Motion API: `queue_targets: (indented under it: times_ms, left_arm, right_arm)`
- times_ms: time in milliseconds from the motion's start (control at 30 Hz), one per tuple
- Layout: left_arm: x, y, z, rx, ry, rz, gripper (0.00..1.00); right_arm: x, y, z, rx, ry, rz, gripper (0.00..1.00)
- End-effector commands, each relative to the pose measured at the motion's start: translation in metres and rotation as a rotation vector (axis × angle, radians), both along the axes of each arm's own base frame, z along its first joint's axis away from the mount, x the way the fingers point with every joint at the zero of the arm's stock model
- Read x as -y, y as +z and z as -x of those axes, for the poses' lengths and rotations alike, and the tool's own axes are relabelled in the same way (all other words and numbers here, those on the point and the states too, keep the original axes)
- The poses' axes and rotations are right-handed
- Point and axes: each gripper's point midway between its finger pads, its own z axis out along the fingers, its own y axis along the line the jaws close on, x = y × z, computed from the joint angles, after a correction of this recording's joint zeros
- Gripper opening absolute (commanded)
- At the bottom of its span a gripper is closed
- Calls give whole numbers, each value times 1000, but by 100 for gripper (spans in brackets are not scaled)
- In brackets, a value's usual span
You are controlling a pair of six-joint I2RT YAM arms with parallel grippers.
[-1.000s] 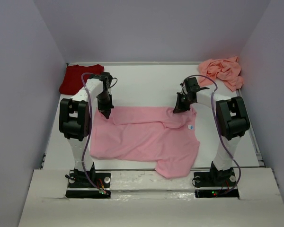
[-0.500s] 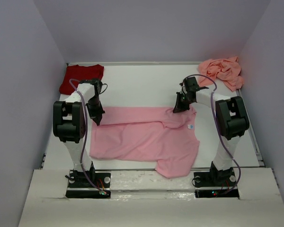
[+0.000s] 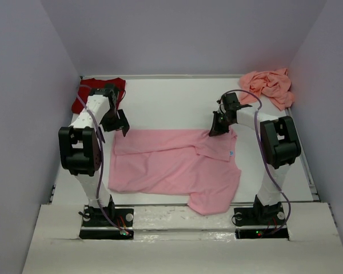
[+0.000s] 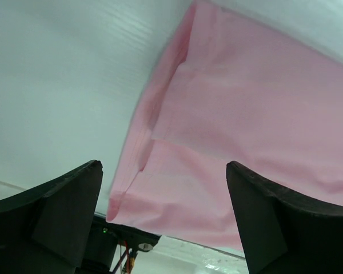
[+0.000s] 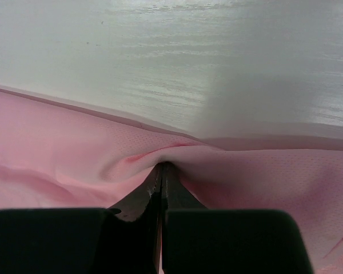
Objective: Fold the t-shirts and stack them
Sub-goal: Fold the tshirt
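A light pink t-shirt (image 3: 171, 162) lies spread across the middle of the table, its white neck label (image 3: 230, 153) near the right side. My left gripper (image 3: 119, 122) hangs open just above and left of the shirt's back left corner, with nothing between its fingers (image 4: 57, 205); the left wrist view shows the pink cloth (image 4: 246, 114) below it. My right gripper (image 3: 215, 131) is shut on the shirt's back edge, where the cloth (image 5: 91, 154) puckers at the fingertips (image 5: 161, 169). A dark red t-shirt (image 3: 91, 90) lies folded at the back left. At the back right, a salmon-pink t-shirt (image 3: 268, 85) sits crumpled.
Lilac walls (image 3: 34, 114) close in the table on the left, back and right. Bare white table (image 3: 171, 103) lies between the two far shirts. The arm bases (image 3: 106, 220) stand at the near edge, close to the pink shirt's lower sleeve (image 3: 208, 200).
My left gripper has opened, let go of the pink shirt's back left corner, and swung left and back. The corner now lies flat. The right gripper has not moved.
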Motion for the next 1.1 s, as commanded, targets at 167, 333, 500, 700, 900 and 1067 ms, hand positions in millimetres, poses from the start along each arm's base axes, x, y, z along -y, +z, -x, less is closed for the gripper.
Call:
queue_targets:
  times_ms: [167, 333, 500, 700, 900, 1067]
  left_arm:
    - [25, 79, -65, 388, -2, 158, 99]
    - [62, 67, -78, 438, -148, 354, 99]
    - [90, 56, -83, 459, -213, 510, 99]
    - [108, 26, -94, 424, -259, 575, 99]
    - [104, 15, -103, 409, -275, 596, 99]
    - [85, 10, -107, 450, -183, 699, 99]
  right_arm:
    - [-1, 3, -8, 14, 16, 20, 0]
    - [-1, 25, -13, 44, -3, 19, 18]
    - [-8, 76, -19, 152, 5, -40, 29]
    - [-12, 92, -22, 177, 10, -69, 30]
    - [6, 107, -24, 199, -44, -37, 50]
    - [44, 110, -18, 170, -156, -121, 50]
